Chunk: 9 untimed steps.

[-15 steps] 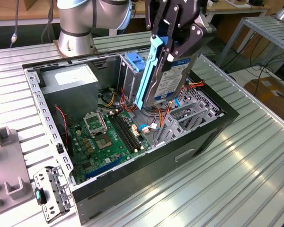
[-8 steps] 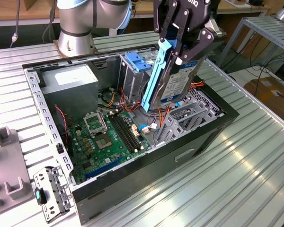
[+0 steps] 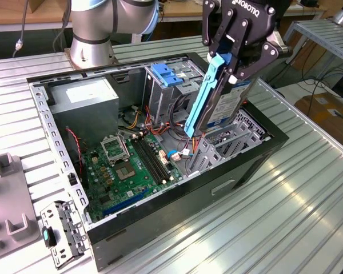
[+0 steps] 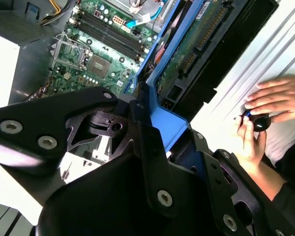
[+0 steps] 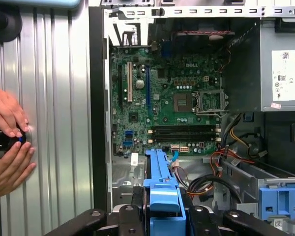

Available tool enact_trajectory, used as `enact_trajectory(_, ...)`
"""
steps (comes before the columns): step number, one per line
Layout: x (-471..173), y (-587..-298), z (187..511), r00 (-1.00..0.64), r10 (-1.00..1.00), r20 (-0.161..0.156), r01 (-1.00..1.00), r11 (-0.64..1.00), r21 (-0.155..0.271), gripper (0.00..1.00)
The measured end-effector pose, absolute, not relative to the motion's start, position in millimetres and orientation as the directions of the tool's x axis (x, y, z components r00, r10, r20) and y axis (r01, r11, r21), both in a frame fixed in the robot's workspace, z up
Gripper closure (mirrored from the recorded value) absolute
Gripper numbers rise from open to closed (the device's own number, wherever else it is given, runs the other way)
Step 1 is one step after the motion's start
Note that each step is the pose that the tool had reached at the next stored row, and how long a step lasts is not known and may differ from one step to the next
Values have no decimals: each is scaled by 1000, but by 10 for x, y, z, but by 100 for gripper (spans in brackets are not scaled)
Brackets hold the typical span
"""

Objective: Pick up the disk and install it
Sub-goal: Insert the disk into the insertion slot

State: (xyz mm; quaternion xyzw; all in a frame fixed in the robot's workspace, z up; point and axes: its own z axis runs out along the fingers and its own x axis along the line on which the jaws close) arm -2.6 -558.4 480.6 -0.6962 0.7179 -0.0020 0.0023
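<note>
The disk, a flat metal drive with a white-and-blue label and blue side rails, hangs on edge and tilted above the open computer case, over the slotted bay at the exterior view's right. My gripper is shut on the disk near its upper end. In the second wrist view the disk shows its green circuit-board underside and blue rail, running away from my gripper. The first wrist view shows the disk's blue rail edge-on between my fingers, above the case's inside.
Inside the case lie a green motherboard, a grey power-supply box, a drive cage with a blue handle and loose cables. A person's hands hold a small black object on the ribbed table beside the case. Grey fixtures sit at the exterior view's left.
</note>
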Motion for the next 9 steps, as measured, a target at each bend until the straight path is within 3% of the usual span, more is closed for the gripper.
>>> enact_trajectory(9,125,-5595,4766,-31,-1000,0,-1000,31,-6,63)
